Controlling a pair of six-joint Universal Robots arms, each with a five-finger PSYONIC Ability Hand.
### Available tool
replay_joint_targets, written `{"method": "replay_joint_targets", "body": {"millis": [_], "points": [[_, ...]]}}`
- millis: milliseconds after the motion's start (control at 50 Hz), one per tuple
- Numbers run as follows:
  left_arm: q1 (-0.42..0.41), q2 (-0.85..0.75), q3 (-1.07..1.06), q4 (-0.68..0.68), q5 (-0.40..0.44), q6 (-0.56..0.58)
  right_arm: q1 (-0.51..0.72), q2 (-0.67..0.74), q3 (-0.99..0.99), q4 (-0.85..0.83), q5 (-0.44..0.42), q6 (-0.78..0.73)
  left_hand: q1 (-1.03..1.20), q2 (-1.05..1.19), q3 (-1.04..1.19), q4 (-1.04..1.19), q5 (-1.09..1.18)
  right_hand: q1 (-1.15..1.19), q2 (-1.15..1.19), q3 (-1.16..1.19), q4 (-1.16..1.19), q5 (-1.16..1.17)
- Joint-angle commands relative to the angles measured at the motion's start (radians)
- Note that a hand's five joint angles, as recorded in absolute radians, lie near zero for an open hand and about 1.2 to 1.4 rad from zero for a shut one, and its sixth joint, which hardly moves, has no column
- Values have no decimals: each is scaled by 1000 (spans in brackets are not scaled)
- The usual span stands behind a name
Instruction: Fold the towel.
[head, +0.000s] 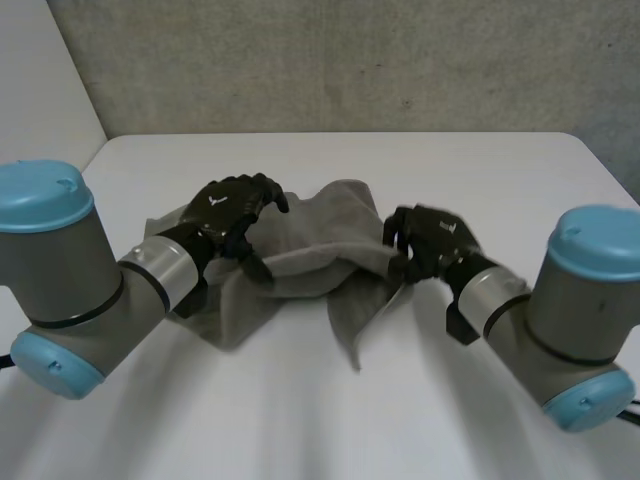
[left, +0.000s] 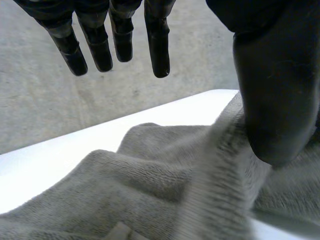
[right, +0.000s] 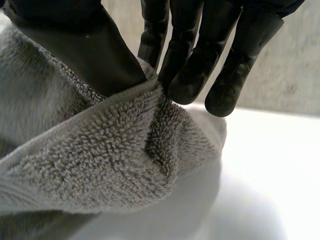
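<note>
Left arm (head: 70, 280) comes in over the near left of the table (head: 330, 420). Left hand (head: 232, 208) sits above the left part of the towel (head: 300, 265) and is open. In the left wrist view its fingers (left: 157, 47) reach out straight, clear of the cloth. The left thumb (left: 275, 100) just touches a raised ridge of it, nothing pinched.

Towel is a grey crumpled heap mid-table, between the two hands, not flat. One fold runs across the middle and a loose flap trails toward the near edge.

Right hand (head: 428, 238) is at the towel's right edge, closed on it. The right wrist view shows a bunched fold clamped between the right thumb (right: 95, 55) and the fingertips (right: 185, 87). The fold seems held a little off the table.

Progress, my read: early. No neat fold is visible, the edges are not lined up, and corners can't be picked out in the heap. Only the right side is gripped; the left side has no hold yet. Likely left to do: left hand takes its edge, cloth gets spread or drawn over, halves matched, laid flat.
</note>
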Motion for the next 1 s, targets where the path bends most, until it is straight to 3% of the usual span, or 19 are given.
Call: {"method": "replay_joint_targets", "body": {"millis": [20,100,260,440,700,860,1000], "points": [[92,47,-51,5,144,4,-118,-70,-59,211,-125,-220,-67,-64,-68,-74,-45,77,124,70,62,75],[166,66,-52,6,252,4,-182,-58,-79,400,-222,-464,-67,-64,-68,-74,-45,77,124,70,62,75],[191,44,19,14,341,4,-213,-19,-64,499,-224,-721,-49,-46,-51,-57,-27,77,124,70,62,75],[171,-106,116,-38,341,25,-213,-25,-17,494,-228,-755,-25,-23,-27,-33,-4,77,124,70,62,75],[79,-204,99,-158,295,389,-213,-24,17,477,-236,-750,-23,-20,-24,-30,-1,77,124,70,62,75],[37,-235,114,-153,208,505,-213,-25,36,460,-237,-750,-20,-17,-21,-27,2,77,124,70,62,75],[34,-267,157,-152,182,530,-215,-25,46,459,-239,-750,-2,1,-4,-10,20,77,124,70,62,75]]}}
